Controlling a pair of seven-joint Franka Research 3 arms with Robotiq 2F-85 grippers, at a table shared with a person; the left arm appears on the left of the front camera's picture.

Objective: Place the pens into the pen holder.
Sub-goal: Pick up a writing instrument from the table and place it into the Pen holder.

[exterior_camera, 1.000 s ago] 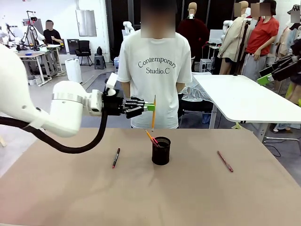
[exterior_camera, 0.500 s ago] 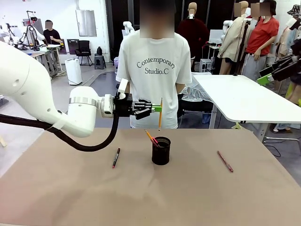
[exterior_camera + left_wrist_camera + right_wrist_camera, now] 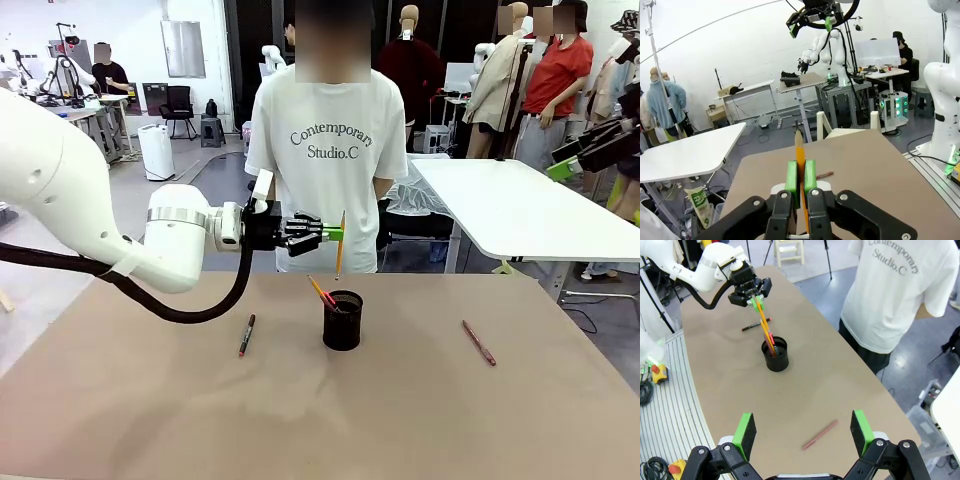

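My left gripper (image 3: 326, 231) is shut on the orange-yellow pencil-like pen (image 3: 340, 245), holding it upright with its tip just above the black mesh pen holder (image 3: 342, 322). An orange-red stick (image 3: 321, 292) leans out of the holder. In the left wrist view the green pads (image 3: 791, 177) clamp the pencil (image 3: 800, 147). The dark pen with a red end (image 3: 246, 335) lies on the table left of the holder, the pinkish-red pen (image 3: 478, 342) to its right. My right gripper (image 3: 803, 430) hovers open high up off to the right, away from the pinkish-red pen (image 3: 820, 434) and the holder (image 3: 776, 356).
A person in a white T-shirt (image 3: 328, 150) stands at the far edge of the brown table (image 3: 420, 420). A white table (image 3: 520, 205) stands behind on the right. Bare tabletop spreads in front of the holder.
My left gripper carried the pencil to the right, from left of the holder to above it. Over the last half second it has barely moved.
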